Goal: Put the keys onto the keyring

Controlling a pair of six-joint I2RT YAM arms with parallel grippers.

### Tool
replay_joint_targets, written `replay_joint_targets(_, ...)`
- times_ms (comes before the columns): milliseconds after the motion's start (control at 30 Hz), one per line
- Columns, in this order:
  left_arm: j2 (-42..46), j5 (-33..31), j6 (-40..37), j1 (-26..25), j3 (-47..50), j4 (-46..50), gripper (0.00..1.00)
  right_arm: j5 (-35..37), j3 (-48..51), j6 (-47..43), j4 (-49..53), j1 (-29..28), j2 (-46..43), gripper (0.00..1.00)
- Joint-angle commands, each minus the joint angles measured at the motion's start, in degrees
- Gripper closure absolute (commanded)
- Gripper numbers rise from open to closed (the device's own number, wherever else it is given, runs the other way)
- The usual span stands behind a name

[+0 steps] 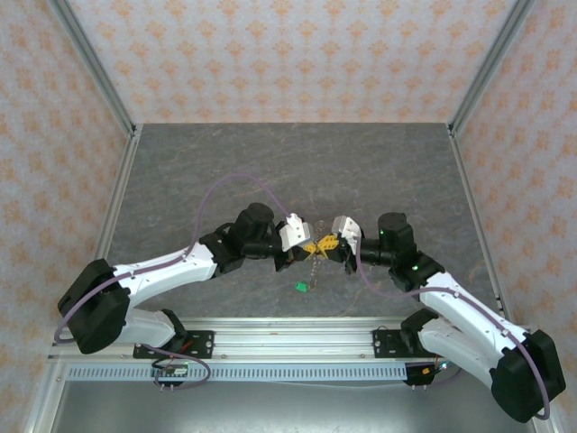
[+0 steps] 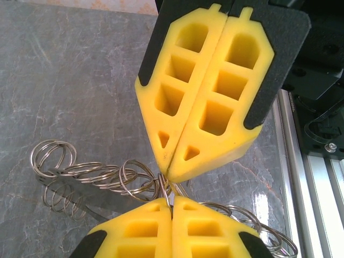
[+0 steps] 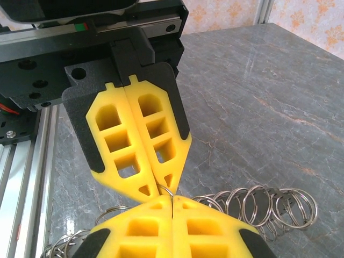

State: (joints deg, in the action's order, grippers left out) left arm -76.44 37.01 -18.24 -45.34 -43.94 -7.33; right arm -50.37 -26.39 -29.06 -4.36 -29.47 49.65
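At the centre of the grey desk (image 1: 270,162), top external view: the left end effector (image 1: 314,246) and the right end effector (image 1: 330,243) meet tip to tip, each arm reaching inward from its own side. The keyring (image 1: 313,267), a thin chain of metal loops, runs from the meeting point toward the near edge. It ends at a small green tag (image 1: 302,287). Whether the tag rests on the desk cannot be told.

Left wrist view: the left end effector (image 2: 172,203) enters from the bottom edge with its yellow fingers pressed together. The right end effector (image 2: 172,171) faces it from above, likewise pressed together. Both sets of tips pinch the keyring (image 2: 102,174) at the same spot. Linked loops trail out to either side of the pinch. The loops on the left hang clear of the desk and throw a shadow on it.

Right wrist view: the right end effector (image 3: 172,200) at the bottom edge and the left end effector (image 3: 159,184) above it both grip the keyring (image 3: 269,207) where their closed tips touch. One run of loops extends to the right just above the desk, and another drops toward the lower left corner.
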Motion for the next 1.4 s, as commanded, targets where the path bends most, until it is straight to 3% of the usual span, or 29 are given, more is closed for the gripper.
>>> replay_joint_targets(0,0.7,2.1,-2.3,-0.3,-2.6,0.2,1.00,2.0,0.4,3.0,-3.5,0.1,-0.8,1.00)
replay_joint_targets(233,1.2,1.9,-4.5,-0.3,-3.2,2.4,1.00,7.0,-0.4,6.0,-0.4,0.1,-0.9,1.00)
replay_joint_targets(500,1.0,1.4,-5.5,-0.4,-3.8,3.4,1.00,7.5,-0.5,6.8,1.0,0.1,-1.0,1.00)
replay_joint_targets(733,0.9,0.6,-7.1,-0.3,-4.2,5.6,1.00,0.1,-1.0,5.6,1.5,0.1,-2.1,1.00)
replay_joint_targets(1367,1.1,1.3,-9.4,-0.3,-5.7,9.2,1.00,-3.0,-2.6,6.0,0.0,0.1,0.4,1.00)
